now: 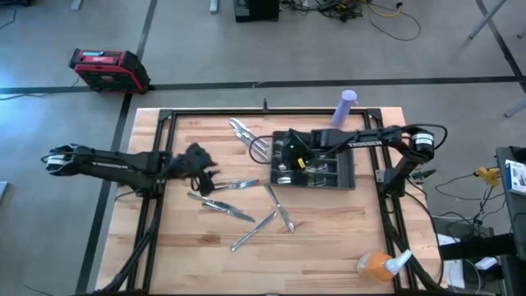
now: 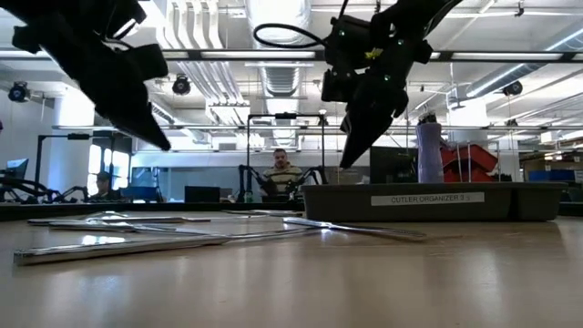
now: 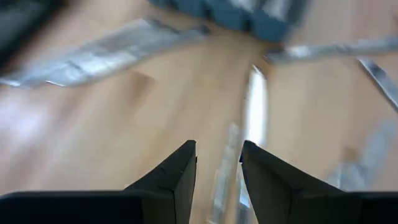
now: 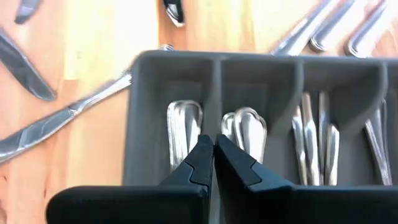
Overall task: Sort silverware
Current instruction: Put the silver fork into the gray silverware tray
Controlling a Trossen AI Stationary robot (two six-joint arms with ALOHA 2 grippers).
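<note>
Silverware, shiny slim metal pieces point(image 1: 246, 205): some already in the dark grey compartmented tray point(image 1: 345, 177), about eight loose beside it. Right gripper point(image 4: 213, 155) pinched closed, empty, over tray; I hold left gripper point(image 3: 217, 165) narrowly parted above loose pieces.

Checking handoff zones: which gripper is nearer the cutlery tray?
Right. The right gripper hangs over the tray's left end, fingers shut; the left gripper is off to the tray's left, above loose silverware on the table.
</note>
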